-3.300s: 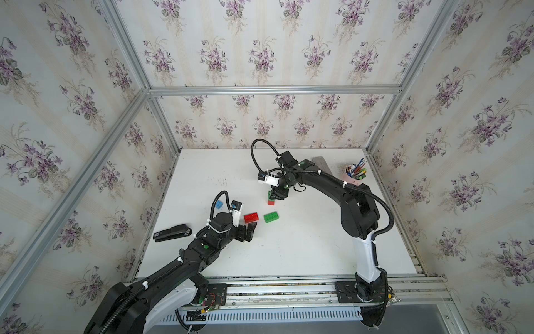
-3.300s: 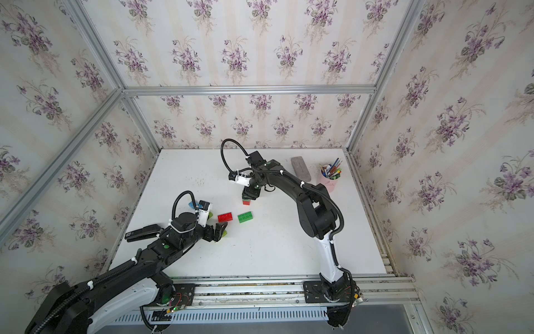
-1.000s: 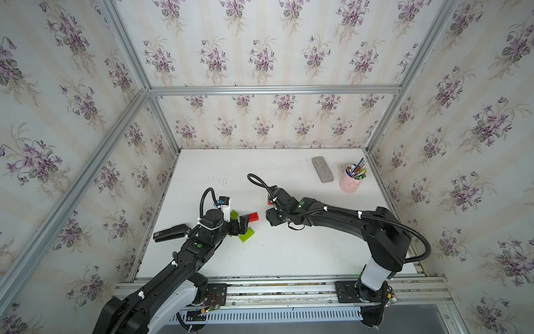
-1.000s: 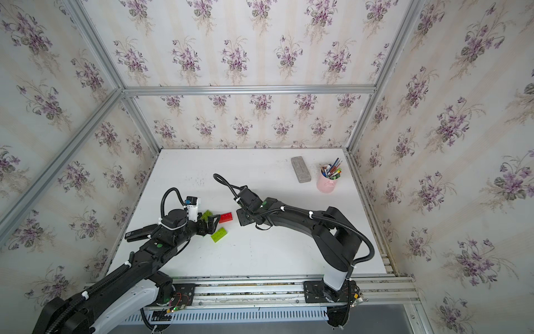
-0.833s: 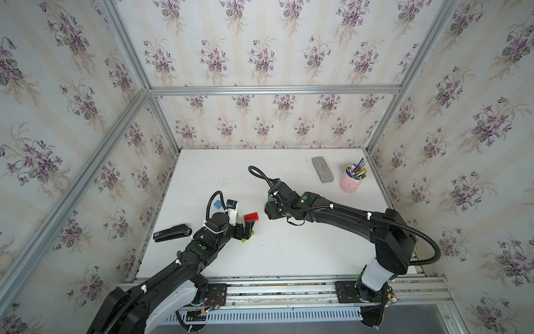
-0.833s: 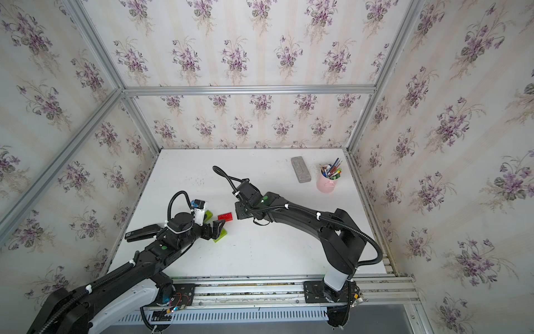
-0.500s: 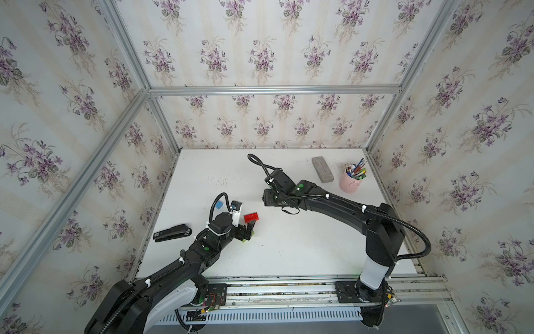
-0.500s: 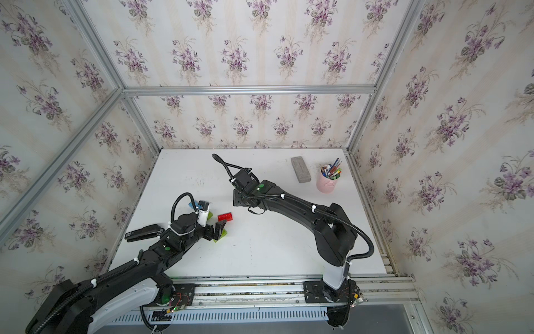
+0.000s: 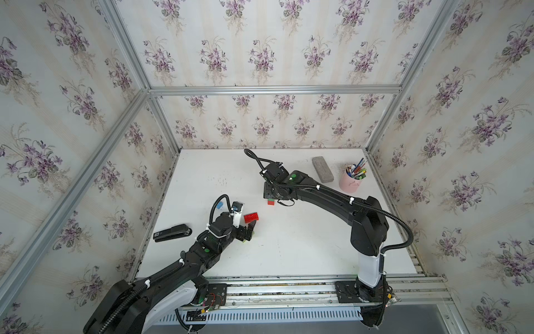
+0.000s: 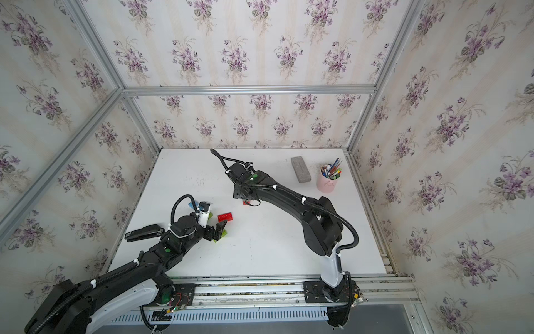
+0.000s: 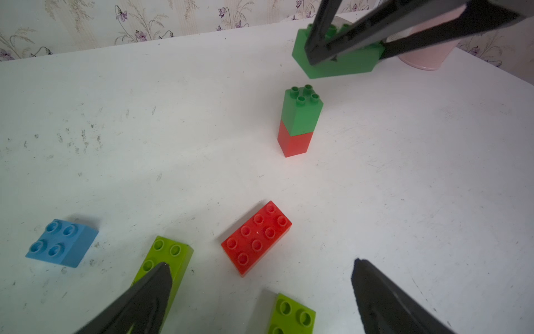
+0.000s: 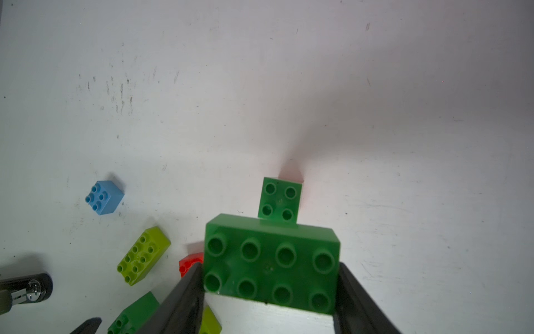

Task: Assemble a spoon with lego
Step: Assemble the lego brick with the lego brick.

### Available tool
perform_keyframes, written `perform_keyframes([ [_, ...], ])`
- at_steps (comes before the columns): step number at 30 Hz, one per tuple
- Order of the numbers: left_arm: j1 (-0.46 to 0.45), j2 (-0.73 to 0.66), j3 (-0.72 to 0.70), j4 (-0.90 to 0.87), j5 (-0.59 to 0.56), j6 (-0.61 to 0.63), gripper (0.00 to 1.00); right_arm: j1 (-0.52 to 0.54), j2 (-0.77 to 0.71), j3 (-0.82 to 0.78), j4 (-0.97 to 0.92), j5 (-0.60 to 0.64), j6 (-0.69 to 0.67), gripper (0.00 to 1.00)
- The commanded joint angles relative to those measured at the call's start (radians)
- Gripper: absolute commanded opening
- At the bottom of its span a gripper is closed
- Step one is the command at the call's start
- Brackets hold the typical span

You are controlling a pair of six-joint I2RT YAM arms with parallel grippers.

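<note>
One hazard: risks toppling green-on-red stem (image 11: 299, 121) at desk (image 11: 115, 130) centre if pressed off-centre with green 2x4 brick (image 12: 271, 260) clenched in right gripper (image 12: 270, 277); left gripper (image 11: 260, 263) wide open.

eight lego bricks (image 11: 341, 69) are in view at a white table (image 9: 303, 245): three dark green bricks (image 12: 271, 269) (image 12: 279, 201) (image 12: 133, 312), two lime bricks (image 12: 143, 256) (image 12: 211, 322), two red bricks (image 11: 256, 237) (image 11: 294, 143) and one light blue brick (image 11: 62, 243). also counted are one grey block (image 9: 322, 169), one pink cup (image 9: 350, 182) of pens (image 9: 357, 170) and one black stapler (image 9: 172, 232). two robot arms (image 9: 326, 196) (image 9: 179, 266) reach across the table.
</note>
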Motion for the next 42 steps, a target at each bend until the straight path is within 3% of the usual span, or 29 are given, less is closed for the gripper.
perform_keyframes([
  [1,-0.003,-0.010,-0.005,0.036,-0.027,0.008,1.00,-0.002,0.038,0.051,-0.045,0.033,0.032,0.49],
  [6,-0.004,-0.022,-0.011,0.036,-0.040,0.005,1.00,-0.004,0.114,0.156,-0.118,0.043,0.043,0.48],
  [13,-0.005,-0.039,-0.014,0.032,-0.048,0.002,1.00,-0.006,0.149,0.186,-0.143,0.067,0.062,0.48],
  [42,-0.008,-0.037,-0.015,0.030,-0.057,-0.002,1.00,-0.025,0.171,0.143,-0.099,-0.013,0.073,0.48],
])
